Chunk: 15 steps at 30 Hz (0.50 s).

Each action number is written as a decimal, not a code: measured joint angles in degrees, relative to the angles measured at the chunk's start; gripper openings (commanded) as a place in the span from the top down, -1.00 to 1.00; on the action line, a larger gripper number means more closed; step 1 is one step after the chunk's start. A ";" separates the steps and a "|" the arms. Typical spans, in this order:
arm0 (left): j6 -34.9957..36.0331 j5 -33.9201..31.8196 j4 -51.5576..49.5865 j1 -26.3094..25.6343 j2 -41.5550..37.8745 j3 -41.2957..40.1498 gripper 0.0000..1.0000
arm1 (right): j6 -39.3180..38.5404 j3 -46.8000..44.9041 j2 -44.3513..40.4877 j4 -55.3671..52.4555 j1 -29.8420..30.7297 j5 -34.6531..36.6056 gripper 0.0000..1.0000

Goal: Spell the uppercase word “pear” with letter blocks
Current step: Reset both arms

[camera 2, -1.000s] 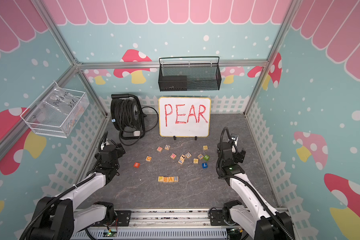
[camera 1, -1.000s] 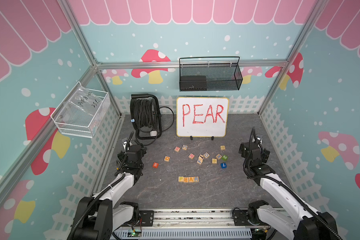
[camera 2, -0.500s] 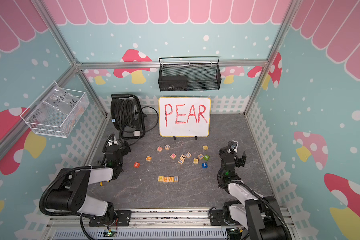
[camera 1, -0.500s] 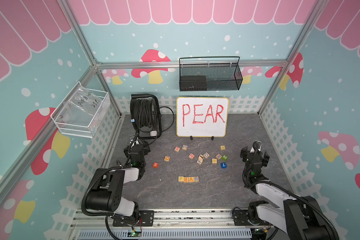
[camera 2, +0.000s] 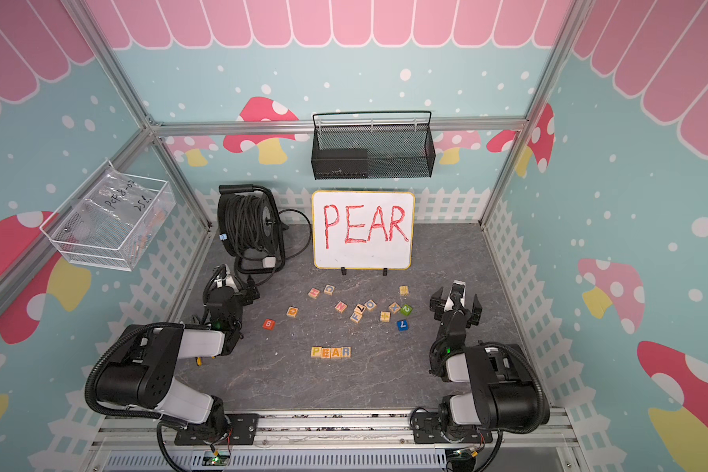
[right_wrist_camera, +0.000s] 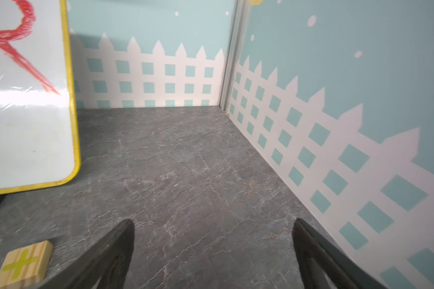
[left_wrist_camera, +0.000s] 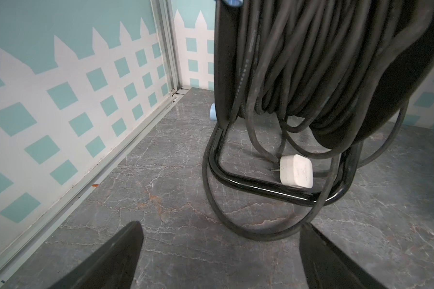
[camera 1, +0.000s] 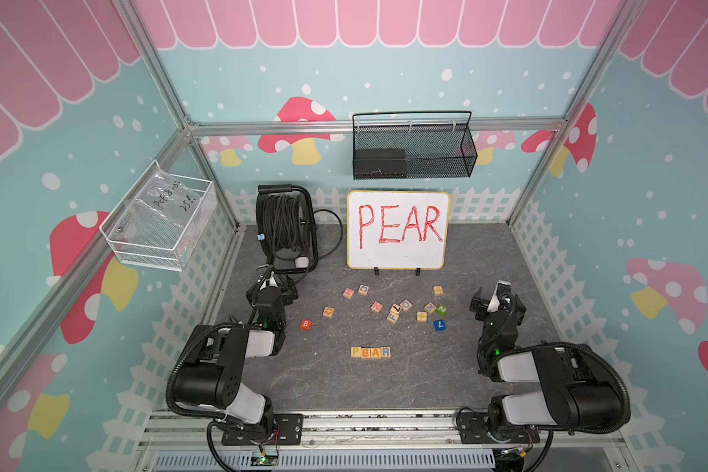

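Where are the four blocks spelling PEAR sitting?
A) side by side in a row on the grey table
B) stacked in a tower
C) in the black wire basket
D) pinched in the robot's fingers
A: the letter blocks lie edge to edge in one row on the table.

Staged robot lab cell: aluminium frame [camera 1: 377,124], mushroom-print walls [camera 1: 262,53], arm-mounting rail [camera 1: 385,423].

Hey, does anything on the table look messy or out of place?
The PEAR letter blocks sit in a straight, tidy row. Only the cable reel looks untidy: loose cable hangs off it and loops over the table ahead of the open left hand, where it might snag.
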 measured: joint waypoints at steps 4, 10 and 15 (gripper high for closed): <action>0.00 0.00 0.37 0.00 0.00 0.00 -0.99 | -1.64 -1.03 3.63 7.74 -0.11 -4.83 -0.98; 0.00 0.00 0.72 0.00 0.00 0.00 -0.98 | -2.36 2.78 6.03 4.94 -1.07 -9.31 -0.99; 0.00 0.00 0.72 0.00 0.00 0.00 -0.98 | -2.34 4.11 6.01 4.20 -2.05 -11.06 -0.99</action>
